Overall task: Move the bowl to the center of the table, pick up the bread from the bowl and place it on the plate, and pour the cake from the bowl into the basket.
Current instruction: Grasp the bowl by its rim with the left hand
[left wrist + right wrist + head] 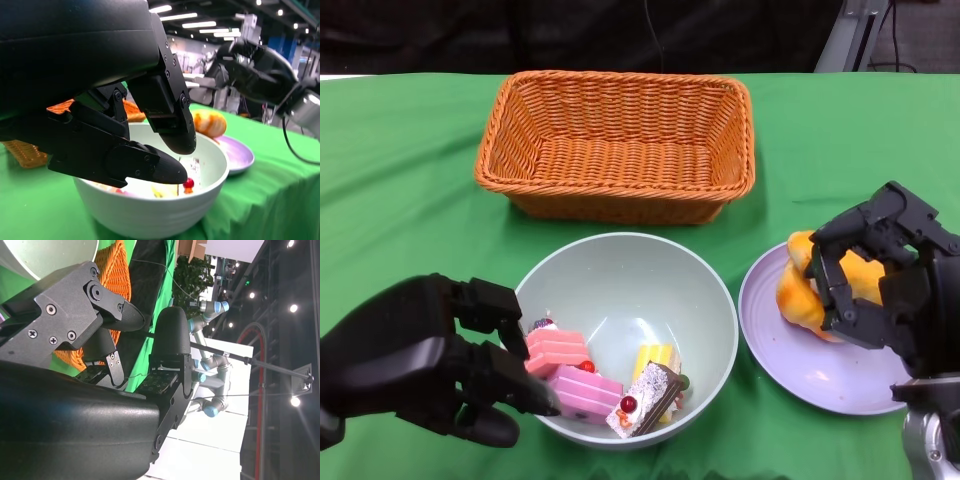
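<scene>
In bowl (705,300), four cakes (600,380); one bread (800,290)

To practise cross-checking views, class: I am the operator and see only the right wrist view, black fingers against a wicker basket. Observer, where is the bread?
Observer: The head view shows the bread lying on the purple plate, beneath the right hand.
Operator: Is that hand holding it?
Observer: The left wrist view shows that hand raised clear of the bread.
Operator: And the cake?
Observer: The cake pieces lie in the bowl, with the left hand at its rim.
</scene>
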`<act>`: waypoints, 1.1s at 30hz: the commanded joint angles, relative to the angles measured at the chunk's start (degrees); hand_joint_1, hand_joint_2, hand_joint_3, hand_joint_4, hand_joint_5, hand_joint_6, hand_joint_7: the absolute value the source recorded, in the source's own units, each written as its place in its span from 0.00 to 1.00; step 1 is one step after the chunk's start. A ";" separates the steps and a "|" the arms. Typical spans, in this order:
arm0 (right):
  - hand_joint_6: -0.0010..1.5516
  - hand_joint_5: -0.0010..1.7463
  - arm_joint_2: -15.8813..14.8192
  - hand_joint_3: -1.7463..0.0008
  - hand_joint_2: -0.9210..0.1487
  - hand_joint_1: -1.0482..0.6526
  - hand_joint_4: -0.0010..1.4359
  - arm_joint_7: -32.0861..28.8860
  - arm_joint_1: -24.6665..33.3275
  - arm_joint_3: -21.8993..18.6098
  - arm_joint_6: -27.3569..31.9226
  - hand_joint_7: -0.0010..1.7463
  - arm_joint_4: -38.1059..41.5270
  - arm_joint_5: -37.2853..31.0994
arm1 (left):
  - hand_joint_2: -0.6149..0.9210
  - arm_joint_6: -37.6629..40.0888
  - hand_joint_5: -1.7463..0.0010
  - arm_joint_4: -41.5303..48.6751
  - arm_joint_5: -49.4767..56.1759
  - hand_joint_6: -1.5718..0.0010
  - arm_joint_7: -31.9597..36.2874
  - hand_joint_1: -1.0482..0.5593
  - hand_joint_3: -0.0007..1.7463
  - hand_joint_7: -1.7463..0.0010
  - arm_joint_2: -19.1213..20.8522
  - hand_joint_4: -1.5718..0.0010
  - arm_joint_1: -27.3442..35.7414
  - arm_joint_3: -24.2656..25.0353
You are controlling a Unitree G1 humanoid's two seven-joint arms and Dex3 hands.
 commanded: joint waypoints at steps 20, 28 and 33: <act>0.43 0.92 0.17 0.31 0.48 0.60 0.49 -0.86 2.12 0.20 -1.25 0.76 -2.00 -1.06 | 1.00 17.11 0.60 -13.03 20.79 0.32 21.86 0.26 0.11 1.00 5.27 0.50 2.61 -8.75; 0.42 0.92 -0.12 0.32 0.47 0.59 0.48 -1.11 2.45 0.45 -0.77 0.77 -2.51 -1.33 | 1.00 22.12 0.59 -15.17 21.19 0.31 24.62 0.25 0.11 1.00 9.59 0.51 1.50 -16.33; 0.42 0.93 -0.17 0.31 0.47 0.61 0.47 -0.85 2.30 0.42 -1.10 0.77 -2.41 -0.85 | 1.00 23.77 0.57 -15.22 20.39 0.32 25.66 0.25 0.08 1.00 11.56 0.51 1.28 -19.57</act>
